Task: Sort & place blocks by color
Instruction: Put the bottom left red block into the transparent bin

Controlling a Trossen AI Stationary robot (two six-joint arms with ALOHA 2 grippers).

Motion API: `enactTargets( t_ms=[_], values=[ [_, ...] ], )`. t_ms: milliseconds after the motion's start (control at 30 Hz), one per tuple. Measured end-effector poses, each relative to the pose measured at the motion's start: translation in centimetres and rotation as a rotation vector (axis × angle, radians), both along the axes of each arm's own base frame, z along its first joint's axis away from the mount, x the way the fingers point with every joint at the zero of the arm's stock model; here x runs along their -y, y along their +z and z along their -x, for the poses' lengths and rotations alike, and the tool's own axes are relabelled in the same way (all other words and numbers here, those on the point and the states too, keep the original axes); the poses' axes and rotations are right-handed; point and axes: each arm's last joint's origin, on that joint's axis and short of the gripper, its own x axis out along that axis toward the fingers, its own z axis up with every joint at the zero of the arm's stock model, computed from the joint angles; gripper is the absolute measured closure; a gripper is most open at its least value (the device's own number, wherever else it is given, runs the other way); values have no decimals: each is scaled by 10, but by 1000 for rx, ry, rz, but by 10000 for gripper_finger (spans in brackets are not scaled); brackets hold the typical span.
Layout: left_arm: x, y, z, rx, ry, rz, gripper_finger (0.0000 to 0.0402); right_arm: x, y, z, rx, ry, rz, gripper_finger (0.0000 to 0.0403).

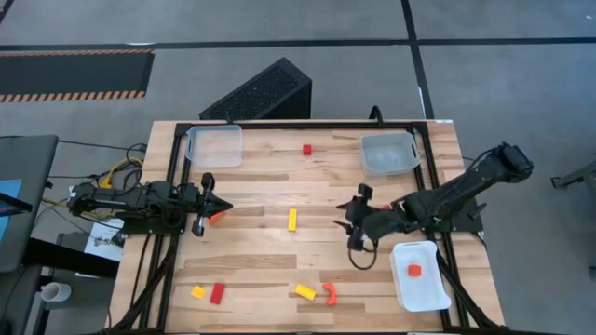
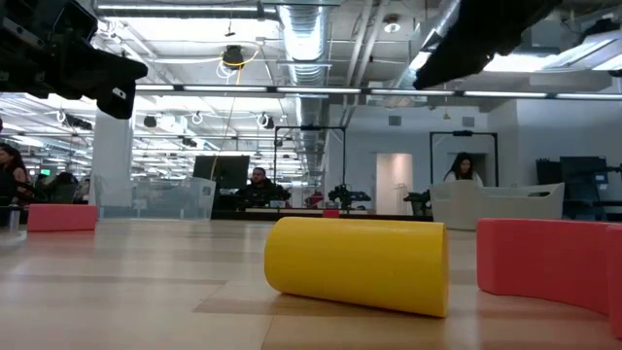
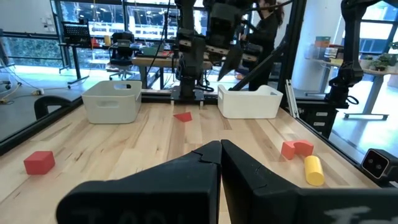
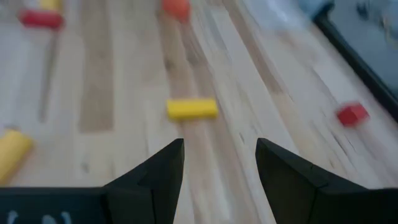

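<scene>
While open, right fingers (image 4: 161,171) face yellow block (image 4: 192,109).

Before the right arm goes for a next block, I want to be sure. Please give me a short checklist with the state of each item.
1. Right gripper open and empty: ok.
2. Yellow bar lies free ahead of it, nothing touching: ok.
3. Left gripper shut, waiting at the table's left side, away from the bar: ok.
4. Orange block already inside the near right tray: ok.
5. Which tray is meant for yellow: cannot tell.
</scene>
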Motion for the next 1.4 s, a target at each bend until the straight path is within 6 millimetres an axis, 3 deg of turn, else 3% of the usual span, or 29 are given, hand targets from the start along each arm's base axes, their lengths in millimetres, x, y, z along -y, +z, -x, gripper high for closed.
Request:
enactTargets(
  t_ms=[167, 400, 667, 767, 1033, 1267, 1400],
  values=[
    [0, 0, 0, 0, 0, 0, 401, -9, -14, 2, 150, 79, 23, 182],
    [0, 0, 0, 0, 0, 0, 402, -7, -25, 5, 151, 95, 40, 182],
    [0, 0, 0, 2, 1, 0, 402, 4, -6, -1, 250, 224, 64, 182],
    [-2, 3, 0, 27, 55, 96, 401, 8, 3, 1, 295, 289, 52, 182],
    [-7, 23, 3, 246, 184, 334, 402, 7, 16, 8, 353, 389, 46, 182],
    [-2, 56, 13, 366, -13, 272, 401, 6, 27, 14, 411, 437, 37, 182],
    [-2, 76, 17, 392, -42, 238, 401, 8, 34, 19, 440, 441, 38, 182]
  ],
)
